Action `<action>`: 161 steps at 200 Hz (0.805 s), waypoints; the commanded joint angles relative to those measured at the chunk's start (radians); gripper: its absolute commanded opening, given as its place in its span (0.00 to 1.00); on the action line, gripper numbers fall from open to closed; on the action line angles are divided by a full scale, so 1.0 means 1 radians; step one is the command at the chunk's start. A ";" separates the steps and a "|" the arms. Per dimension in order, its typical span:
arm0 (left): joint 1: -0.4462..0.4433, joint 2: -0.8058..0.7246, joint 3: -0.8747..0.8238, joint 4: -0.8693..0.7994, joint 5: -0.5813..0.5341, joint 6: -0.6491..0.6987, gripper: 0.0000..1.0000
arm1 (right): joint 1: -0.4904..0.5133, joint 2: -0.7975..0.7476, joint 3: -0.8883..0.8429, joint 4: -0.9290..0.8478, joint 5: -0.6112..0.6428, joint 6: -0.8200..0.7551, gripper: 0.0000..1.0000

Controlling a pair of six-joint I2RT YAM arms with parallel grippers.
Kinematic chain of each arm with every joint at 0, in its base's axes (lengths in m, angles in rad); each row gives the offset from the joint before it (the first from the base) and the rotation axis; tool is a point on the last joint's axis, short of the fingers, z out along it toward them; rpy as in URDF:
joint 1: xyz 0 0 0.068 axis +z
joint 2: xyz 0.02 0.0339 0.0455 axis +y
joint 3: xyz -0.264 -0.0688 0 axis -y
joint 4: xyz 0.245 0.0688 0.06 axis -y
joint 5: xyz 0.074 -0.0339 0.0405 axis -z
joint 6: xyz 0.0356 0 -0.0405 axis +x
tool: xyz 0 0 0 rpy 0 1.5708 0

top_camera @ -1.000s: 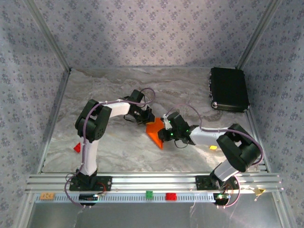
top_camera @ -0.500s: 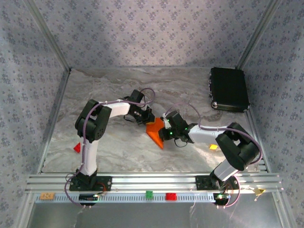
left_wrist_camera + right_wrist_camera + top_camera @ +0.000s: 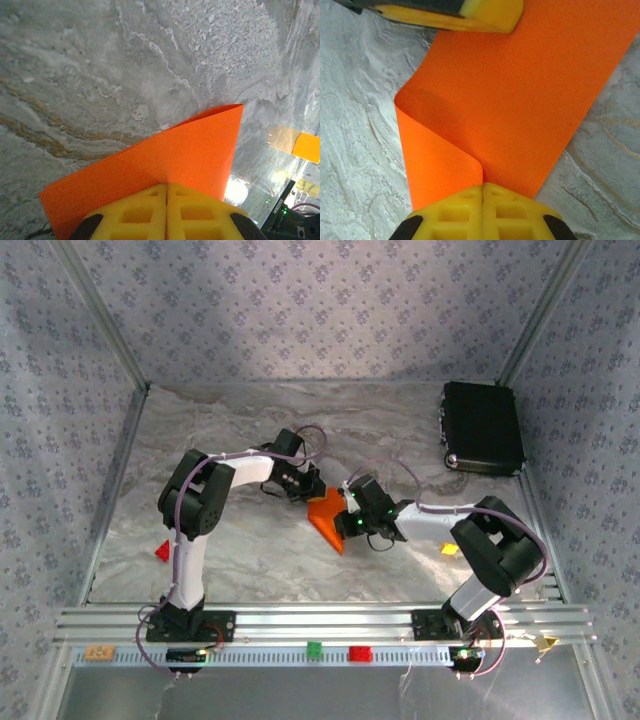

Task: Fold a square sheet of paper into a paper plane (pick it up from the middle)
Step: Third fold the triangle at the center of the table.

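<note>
Square sheet of paper (image 3: 326, 514) sitting mid-table, pinched at both ends. Left gripper (image 3: 166, 192) is clamping its 11 o'clock corner, right gripper (image 3: 482, 192) clamping at 3 o'clock. Right one has been creeping leftward; sheet bowing, fold likely starting.

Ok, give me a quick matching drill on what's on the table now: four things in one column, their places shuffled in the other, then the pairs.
1. square sheet of paper
2. black box
3. small red block
4. small yellow-orange block

A. far right corner
B. left side, beside the left arm
C. clamped by the left pincer and the right pincer
D. right side, beside the right arm

Pairs: 1-C, 2-A, 3-B, 4-D
</note>
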 commanded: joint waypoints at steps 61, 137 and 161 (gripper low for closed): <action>-0.003 0.008 -0.030 -0.053 -0.046 0.007 0.07 | 0.009 0.012 0.030 -0.036 0.053 -0.009 0.00; -0.004 0.005 -0.030 -0.053 -0.046 0.008 0.07 | 0.010 0.002 0.028 -0.052 0.049 -0.011 0.00; -0.004 0.004 -0.029 -0.054 -0.046 0.009 0.07 | 0.011 -0.006 0.026 -0.060 0.047 -0.011 0.00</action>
